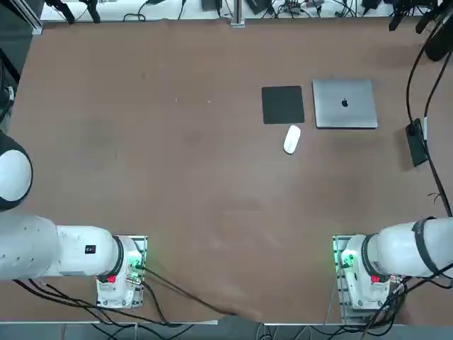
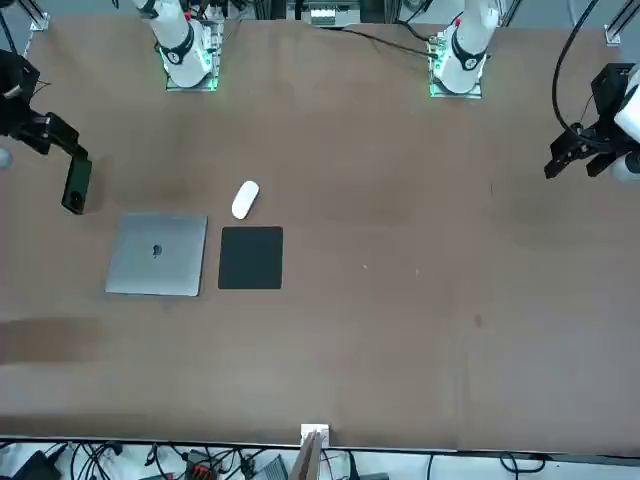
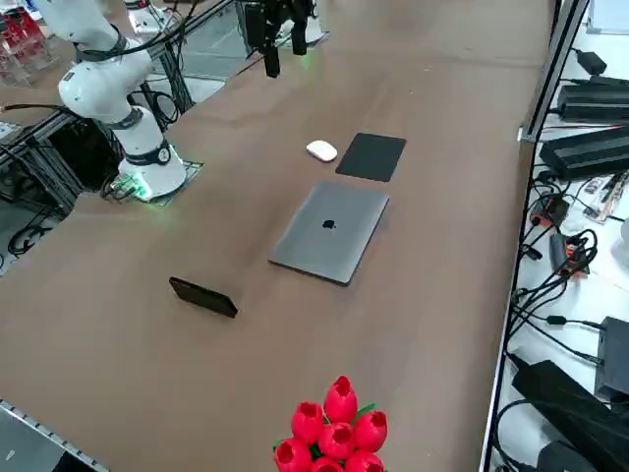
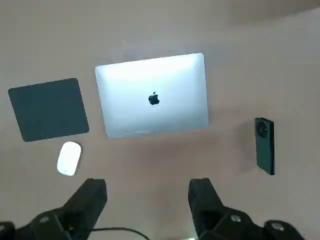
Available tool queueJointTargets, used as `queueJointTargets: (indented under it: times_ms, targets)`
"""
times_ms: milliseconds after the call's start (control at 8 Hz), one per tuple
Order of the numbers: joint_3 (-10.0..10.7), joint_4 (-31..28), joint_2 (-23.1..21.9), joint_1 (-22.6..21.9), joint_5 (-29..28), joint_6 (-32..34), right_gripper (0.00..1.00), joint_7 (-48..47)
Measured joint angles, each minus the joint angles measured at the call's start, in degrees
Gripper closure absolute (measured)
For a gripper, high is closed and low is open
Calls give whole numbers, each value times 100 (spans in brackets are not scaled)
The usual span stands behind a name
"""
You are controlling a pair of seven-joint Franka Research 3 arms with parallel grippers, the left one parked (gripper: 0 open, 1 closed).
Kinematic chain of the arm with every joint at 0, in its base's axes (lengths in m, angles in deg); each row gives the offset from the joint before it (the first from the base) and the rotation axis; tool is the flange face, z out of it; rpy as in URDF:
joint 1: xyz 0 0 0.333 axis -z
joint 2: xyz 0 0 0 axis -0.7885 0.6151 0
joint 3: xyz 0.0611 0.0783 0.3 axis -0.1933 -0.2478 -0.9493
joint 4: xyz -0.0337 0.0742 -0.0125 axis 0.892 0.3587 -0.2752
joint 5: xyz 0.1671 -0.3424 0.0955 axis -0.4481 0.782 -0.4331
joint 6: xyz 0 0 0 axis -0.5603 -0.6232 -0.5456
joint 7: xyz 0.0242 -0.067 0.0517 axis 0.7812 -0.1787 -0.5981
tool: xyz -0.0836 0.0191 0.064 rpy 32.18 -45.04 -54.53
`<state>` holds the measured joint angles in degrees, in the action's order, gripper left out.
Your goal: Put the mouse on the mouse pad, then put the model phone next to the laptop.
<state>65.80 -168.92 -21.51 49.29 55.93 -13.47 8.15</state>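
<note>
Right gripper (image 4: 147, 200): being held raised above brown table (image 1: 177, 184), fingers apart, nothing gripped | mouse (image 1: 291, 139): being shown on bare table just beside mouse pad (image 1: 282, 105) | laptop (image 1: 345, 103): closed, beside pad | model phone (image 1: 417, 142): lying apart near table's right edge | cables (image 1: 297, 7): beyond far edge.

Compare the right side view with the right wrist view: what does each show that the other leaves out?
Only the right side view shows the red tulips at the table's near edge and the right arm's base. Only the right wrist view shows the right gripper, open and empty, raised above the table. Both show the mouse lying off the mouse pad, the closed laptop, and the model phone lying apart from the laptop on the side away from the pad.
</note>
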Motion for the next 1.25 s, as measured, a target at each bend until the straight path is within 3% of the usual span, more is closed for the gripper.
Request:
queueJointTargets:
  times_ms: [375,750,1000,1250]
  targets:
    - [-15,-12,185,-22,-12,750,0,3]
    - [-159,-105,1059,-325,-631,1081,0,-515]
    - [-224,-534,1470,-663,-992,186,0,-1546]
    - [-244,-1545,1464,-1156,-1149,-1401,0,-2550]
